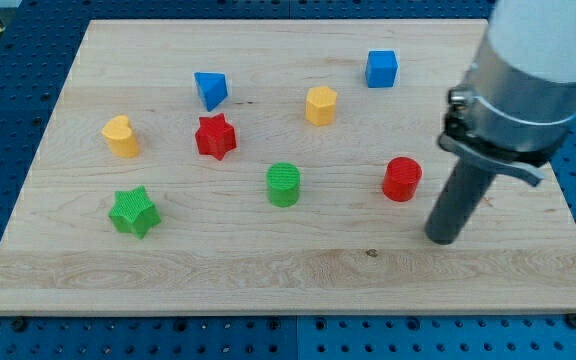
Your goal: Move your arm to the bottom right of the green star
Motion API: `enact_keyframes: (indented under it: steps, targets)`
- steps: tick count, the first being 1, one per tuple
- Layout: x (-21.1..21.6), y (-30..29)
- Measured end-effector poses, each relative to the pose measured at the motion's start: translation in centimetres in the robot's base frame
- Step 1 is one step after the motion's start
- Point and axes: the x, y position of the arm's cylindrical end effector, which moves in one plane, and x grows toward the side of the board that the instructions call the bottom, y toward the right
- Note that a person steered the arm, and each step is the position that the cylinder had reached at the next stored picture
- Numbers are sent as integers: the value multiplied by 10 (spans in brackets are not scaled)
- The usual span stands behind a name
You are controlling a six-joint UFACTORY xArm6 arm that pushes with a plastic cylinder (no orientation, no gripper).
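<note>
The green star (133,212) lies at the view's lower left of the wooden board (268,275). My tip (443,238) touches the board at the view's lower right, far to the right of the star. The tip stands just right of and below the red cylinder (402,179). The arm's white body fills the view's upper right corner.
A green cylinder (283,185) sits mid-board between star and tip. A red star (215,137), a yellow heart-like block (121,137), a blue triangle-like block (210,89), a yellow hexagon (320,105) and a blue cube (381,69) lie further up.
</note>
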Motion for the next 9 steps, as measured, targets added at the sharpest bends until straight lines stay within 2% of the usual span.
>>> enact_keyframes:
  steps: [3,4,7,9]
  targets:
    - [6,-105]
    - [21,-131]
    - [24,-274]
    - [24,-275]
